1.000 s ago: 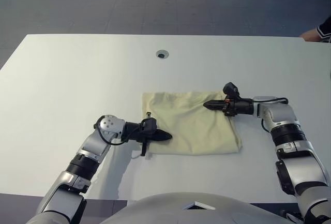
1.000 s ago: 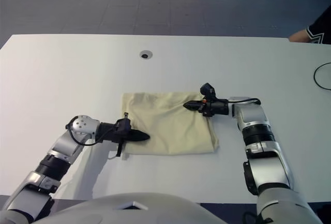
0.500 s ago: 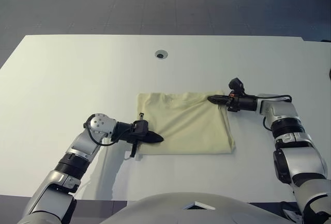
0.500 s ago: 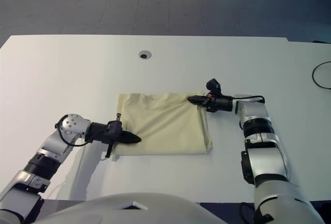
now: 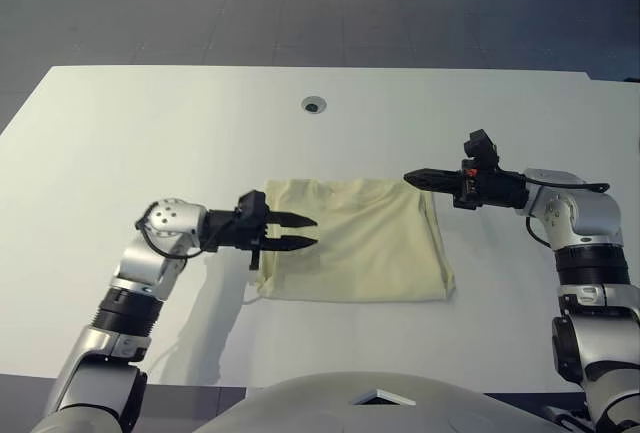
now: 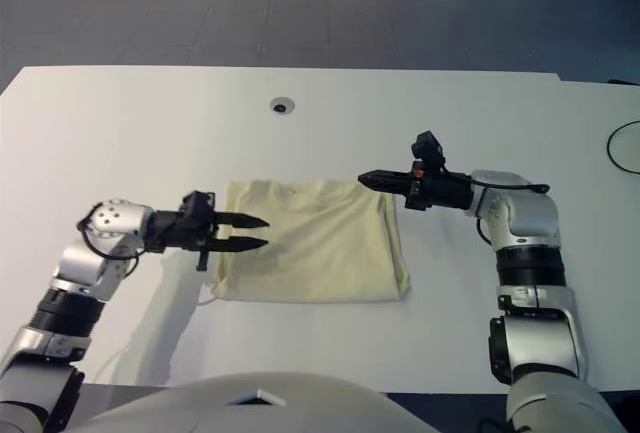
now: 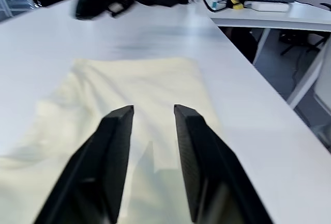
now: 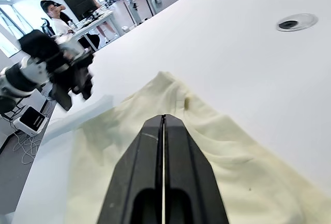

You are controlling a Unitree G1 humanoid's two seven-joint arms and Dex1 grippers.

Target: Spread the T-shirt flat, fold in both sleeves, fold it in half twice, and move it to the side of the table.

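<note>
The pale yellow T-shirt (image 5: pixel 355 243) lies folded into a rough square at the middle of the white table (image 5: pixel 150 143). My left gripper (image 5: pixel 312 232) is open and hovers over the shirt's left edge with nothing between its fingers; in the left wrist view the two dark fingers (image 7: pixel 116 146) stand apart above the cloth (image 7: pixel 139 79). My right gripper (image 5: pixel 408 177) is shut and empty, just above the shirt's far right corner. In the right wrist view its closed tip (image 8: pixel 164 118) points over the shirt (image 8: pixel 222 151).
A round cable hole (image 5: pixel 314 105) sits in the table beyond the shirt. A black cable loop (image 6: pixel 622 148) lies at the table's right edge. Bare tabletop surrounds the shirt on all sides.
My left gripper has opened, letting go of the shirt's near left corner, and has risen and drawn back leftward. My right gripper has lifted and pulled back to the right.
</note>
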